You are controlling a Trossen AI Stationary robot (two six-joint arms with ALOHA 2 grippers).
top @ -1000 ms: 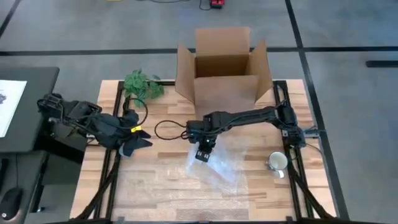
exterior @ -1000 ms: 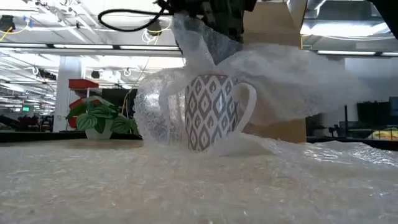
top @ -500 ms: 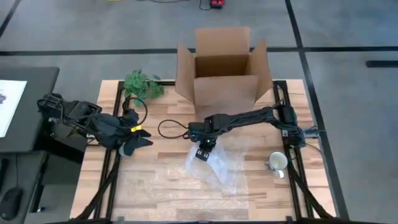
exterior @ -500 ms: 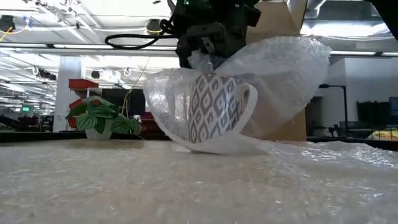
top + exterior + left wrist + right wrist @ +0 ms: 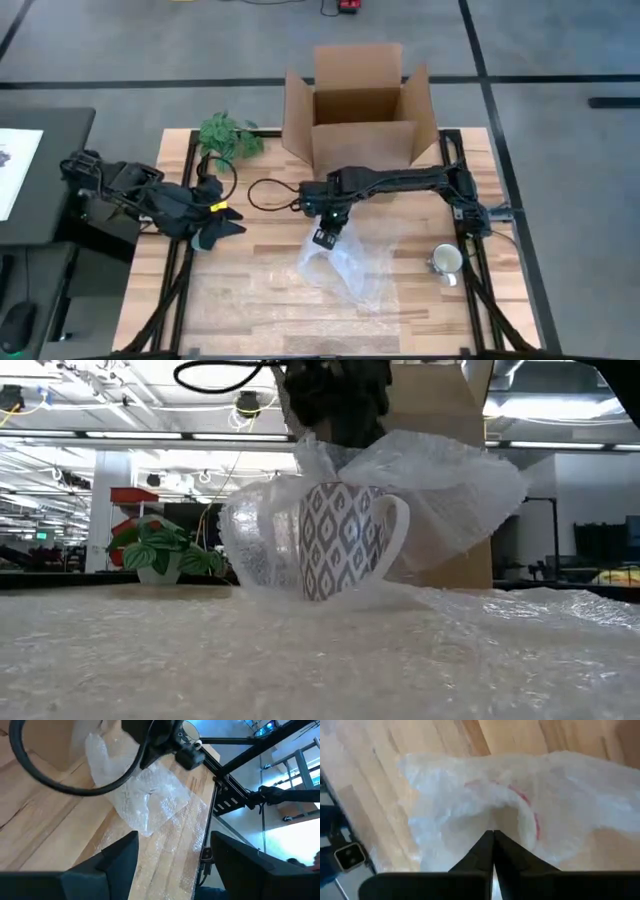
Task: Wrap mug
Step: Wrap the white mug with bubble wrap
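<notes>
Pinching the wrap over the mug, the right tool hangs mid-counter; the left tool waits, fingers spread wide.

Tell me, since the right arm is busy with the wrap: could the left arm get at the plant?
Probably yes: the left gripper rests open at the table's left side, and the plant sits just beyond with nothing between.
</notes>
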